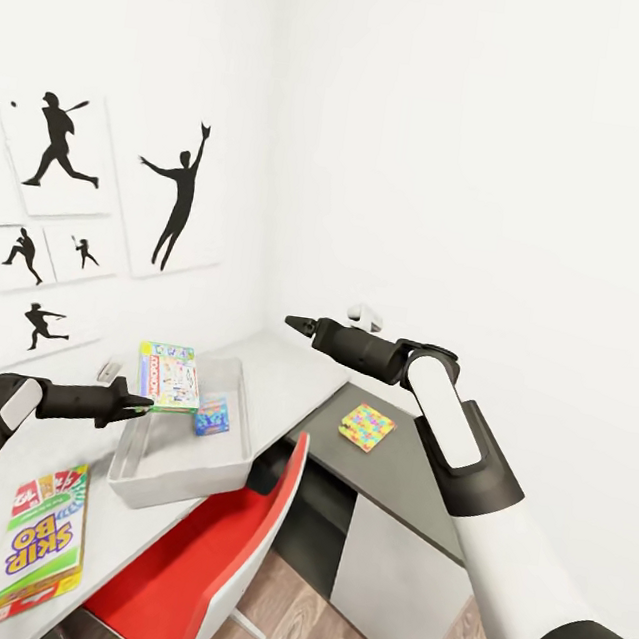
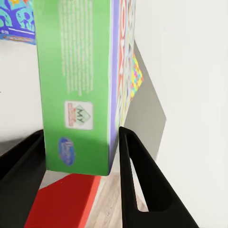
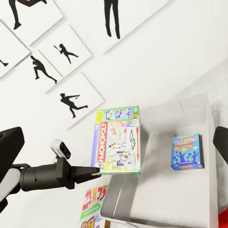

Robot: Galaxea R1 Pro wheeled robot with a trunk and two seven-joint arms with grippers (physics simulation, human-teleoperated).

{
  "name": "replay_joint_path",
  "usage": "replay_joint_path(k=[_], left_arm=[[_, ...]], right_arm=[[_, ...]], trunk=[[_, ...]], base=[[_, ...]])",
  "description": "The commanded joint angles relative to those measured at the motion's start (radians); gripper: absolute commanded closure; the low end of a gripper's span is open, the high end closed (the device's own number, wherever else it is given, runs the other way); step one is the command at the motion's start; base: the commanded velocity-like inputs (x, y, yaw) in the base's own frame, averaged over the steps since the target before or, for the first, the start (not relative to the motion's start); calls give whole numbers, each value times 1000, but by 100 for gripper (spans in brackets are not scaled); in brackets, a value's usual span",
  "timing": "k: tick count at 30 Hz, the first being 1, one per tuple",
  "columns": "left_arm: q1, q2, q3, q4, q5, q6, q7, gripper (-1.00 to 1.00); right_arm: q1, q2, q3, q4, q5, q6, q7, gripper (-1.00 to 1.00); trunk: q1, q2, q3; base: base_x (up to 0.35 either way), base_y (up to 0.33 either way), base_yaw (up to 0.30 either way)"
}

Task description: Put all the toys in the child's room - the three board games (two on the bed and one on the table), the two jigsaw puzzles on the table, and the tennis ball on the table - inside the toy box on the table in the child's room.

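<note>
My left gripper is shut on the edge of the white-green Monopoly board game, its fingers pressed on both faces of the box. The box hangs roughly upright over the toy box's wall-side rim. A small blue printed game box lies inside the bin. The SKIP-BO box lies flat on the table near me. One jigsaw puzzle rests on the lower dark cabinet. My right gripper hovers open and empty above the table's far end.
A red chair is tucked under the table in front of the toy box. The dark grey cabinet adjoins the table on the right. White walls with black silhouette pictures close in the left and back.
</note>
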Motion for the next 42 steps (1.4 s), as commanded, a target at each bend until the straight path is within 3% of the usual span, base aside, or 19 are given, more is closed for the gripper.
replay_joint_path(k=[1,28,42], left_arm=[[-1,0,5,0,-7,3,-6,100],[-1,10,11,8,-1,10,-6,100],[0,14,16,79,6,7,-21,100]], right_arm=[[-1,0,0,-1,-10,2,-10,-100],[-1,-1,0,0,-10,3,-10,-100],[-1,-1,0,1,-10,2,-10,-100]], trunk=[[1,-2,-2],[1,-2,-2],[1,-2,-2]], base=[[220,87,0],[24,5,0],[0,0,0]])
